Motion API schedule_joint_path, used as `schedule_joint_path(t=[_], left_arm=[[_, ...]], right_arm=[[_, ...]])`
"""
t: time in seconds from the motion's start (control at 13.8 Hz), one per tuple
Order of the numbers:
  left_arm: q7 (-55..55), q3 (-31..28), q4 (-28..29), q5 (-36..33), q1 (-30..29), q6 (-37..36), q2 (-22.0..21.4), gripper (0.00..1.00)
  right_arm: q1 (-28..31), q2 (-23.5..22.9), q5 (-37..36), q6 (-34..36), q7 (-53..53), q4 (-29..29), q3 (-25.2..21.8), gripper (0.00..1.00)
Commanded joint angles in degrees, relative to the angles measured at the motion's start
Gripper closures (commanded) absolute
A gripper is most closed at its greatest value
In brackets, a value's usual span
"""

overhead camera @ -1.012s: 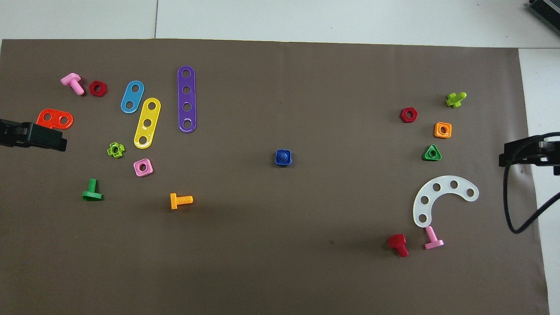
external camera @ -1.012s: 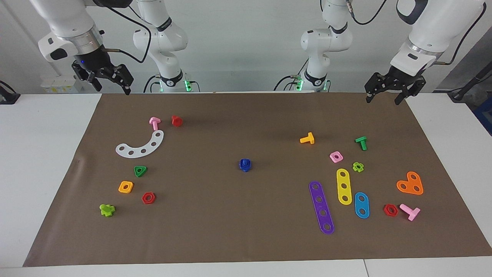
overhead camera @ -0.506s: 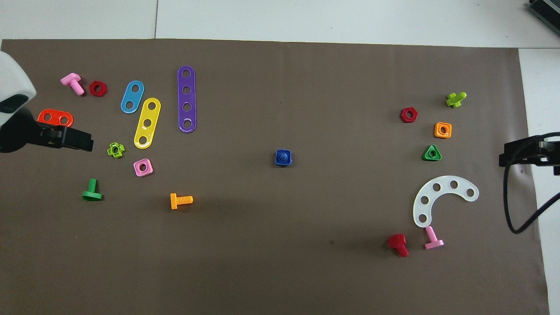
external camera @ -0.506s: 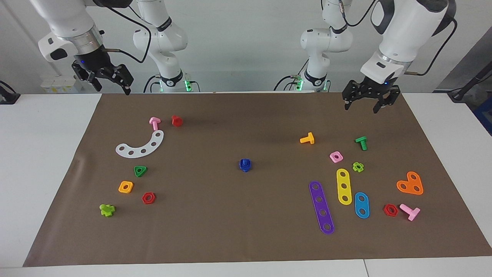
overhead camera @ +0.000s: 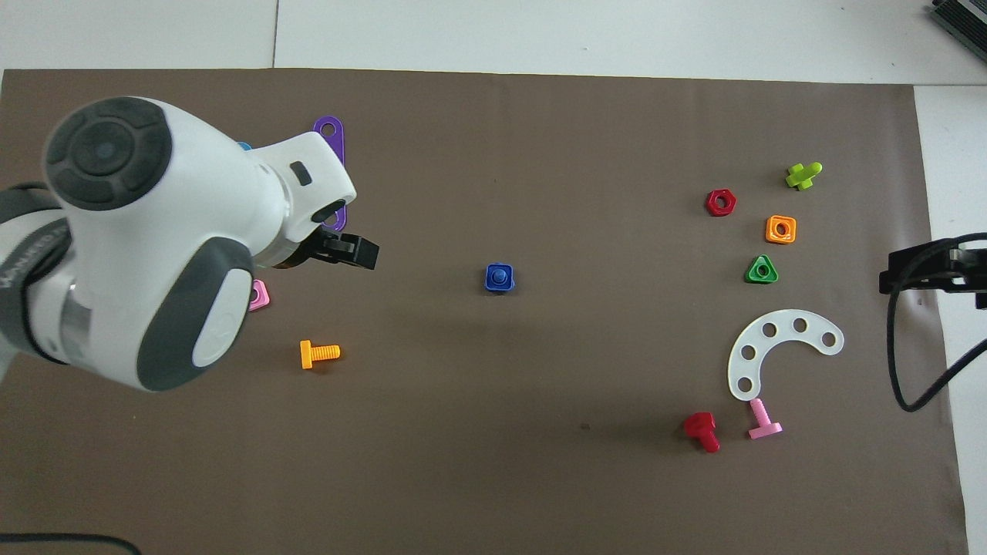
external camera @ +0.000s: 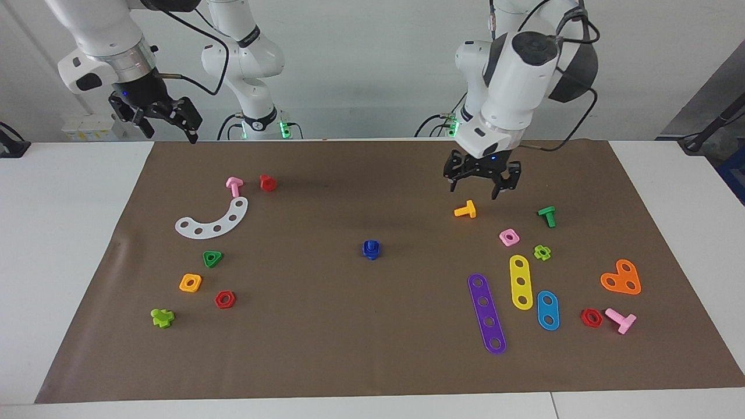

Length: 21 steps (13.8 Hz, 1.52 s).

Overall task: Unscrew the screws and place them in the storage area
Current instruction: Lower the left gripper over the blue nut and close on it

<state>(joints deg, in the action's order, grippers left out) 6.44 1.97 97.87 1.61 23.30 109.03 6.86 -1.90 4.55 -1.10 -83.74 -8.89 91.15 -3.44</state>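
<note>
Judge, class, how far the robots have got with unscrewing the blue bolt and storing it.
Done: nothing; the blue bolt sits with its nut on, mid-mat, untouched. In hand: the left gripper, open and empty, hangs near the purple strip; the right gripper waits open at its own end. Left: grasp, unscrew, and carry the pieces beside the white curved strip and green triangular nut.

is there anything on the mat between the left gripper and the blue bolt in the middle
Nothing visible. The left gripper hangs open near the purple strip, and the mat from there to the blue bolt is bare. The right gripper waits at its own end.
</note>
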Motion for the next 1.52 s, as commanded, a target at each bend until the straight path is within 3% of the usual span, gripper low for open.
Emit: schedule_joint_path(t=[0.0,0.43,0.65,0.87,1.45], left_arm=[[2.0,-0.8,0.1,-0.6,3.5,5.8,3.2,0.0],[11.4,-1.1,-5.1,-0.6,11.3,10.4,13.7,0.0],[15.3,-1.4,-11.5,-1.0,13.2,10.6,20.4,0.0],[16.8,-1.5,-10.9,-1.3,14.7,15.0,22.8,0.0],[18.7,-1.5,-5.4,-1.8,15.0,23.1,23.0,0.0]], right_arm=[[0.4,-0.2,1.2,0.9,1.0,-0.9,0.1,0.0],[0.4,-0.2,1.2,0.9,1.0,-0.9,0.1,0.0],[0.4,-0.2,1.2,0.9,1.0,-0.9,0.1,0.0],[0.4,-0.2,1.2,0.9,1.0,-0.9,0.1,0.0],[0.4,-0.2,1.2,0.9,1.0,-0.9,0.1,0.0]])
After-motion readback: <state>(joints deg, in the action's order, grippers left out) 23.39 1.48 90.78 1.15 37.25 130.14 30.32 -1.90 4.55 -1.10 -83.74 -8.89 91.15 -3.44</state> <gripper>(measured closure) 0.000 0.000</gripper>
